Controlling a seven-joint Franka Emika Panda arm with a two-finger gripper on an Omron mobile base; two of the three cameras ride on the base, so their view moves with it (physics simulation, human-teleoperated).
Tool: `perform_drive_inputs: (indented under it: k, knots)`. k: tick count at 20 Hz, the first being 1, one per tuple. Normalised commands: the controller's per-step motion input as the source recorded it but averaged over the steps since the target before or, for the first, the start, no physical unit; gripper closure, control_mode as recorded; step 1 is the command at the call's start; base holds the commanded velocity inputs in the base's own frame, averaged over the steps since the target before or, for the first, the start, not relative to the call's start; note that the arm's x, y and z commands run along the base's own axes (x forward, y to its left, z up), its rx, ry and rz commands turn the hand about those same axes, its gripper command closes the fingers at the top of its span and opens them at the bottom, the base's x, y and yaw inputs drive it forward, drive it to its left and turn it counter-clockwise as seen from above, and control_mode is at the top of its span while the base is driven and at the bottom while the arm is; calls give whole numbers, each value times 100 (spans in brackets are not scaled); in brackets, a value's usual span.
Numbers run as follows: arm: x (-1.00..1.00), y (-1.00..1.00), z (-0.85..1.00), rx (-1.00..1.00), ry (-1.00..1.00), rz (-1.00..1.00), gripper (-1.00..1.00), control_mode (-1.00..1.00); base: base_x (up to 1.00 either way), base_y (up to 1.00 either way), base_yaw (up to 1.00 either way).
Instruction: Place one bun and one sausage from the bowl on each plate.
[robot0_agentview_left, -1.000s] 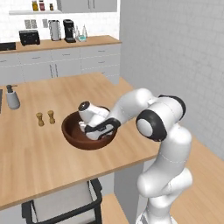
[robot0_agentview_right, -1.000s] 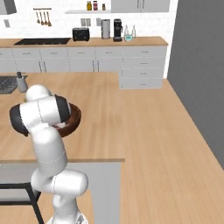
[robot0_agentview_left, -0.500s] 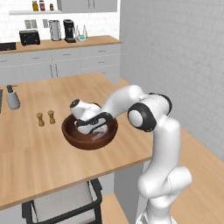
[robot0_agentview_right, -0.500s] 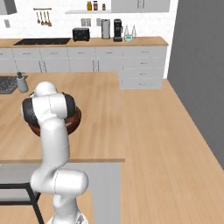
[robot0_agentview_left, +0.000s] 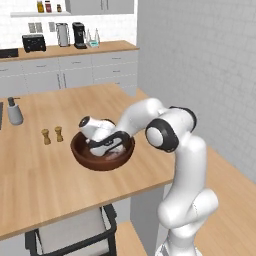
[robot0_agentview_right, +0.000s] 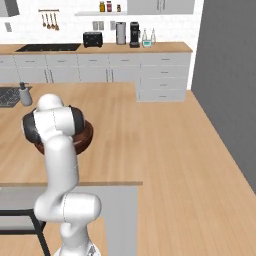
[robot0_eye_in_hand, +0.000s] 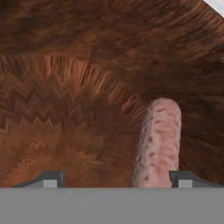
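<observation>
Wooden island counter (robot0_agentview_left: 45, 170), bowl (robot0_agentview_left: 82, 156) on it, grey cabinets (robot0_agentview_left: 70, 72) behind, gripper (robot0_eye_in_hand: 116, 177) jaws apart beside sausage (robot0_eye_in_hand: 157, 144).

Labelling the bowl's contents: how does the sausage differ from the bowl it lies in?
The sausage is pale pink and speckled; the bowl is dark reddish-brown with wavy wood grain. The sausage is a narrow, round-ended cylinder; the bowl is a broad, round hollow. The sausage is small, the bowl far wider. Both sit low beneath the hand.

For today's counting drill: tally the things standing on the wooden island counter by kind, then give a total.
Wooden bowl: 1
Small shakers: 2
Soap dispenser: 1
Total: 4
</observation>
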Motion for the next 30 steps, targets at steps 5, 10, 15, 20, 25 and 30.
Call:
perform_drive_inputs:
  k: [5,10,15,20,25,30]
  knots:
    - [1,-25,0,16,8,-4,-100,-100,0,0,0]
    - [-7,0,-50,-3,23,0,-100,-100,0,0,0]
    - [-31,0,-100,-1,7,0,-100,-100,0,0,0]
    - [-28,0,-90,9,-34,-3,-100,-100,0,0,0]
    - [45,11,-48,6,-39,-4,-100,-100,0,0,0]
    - [-26,-14,-3,6,8,0,-100,-100,0,0,0]
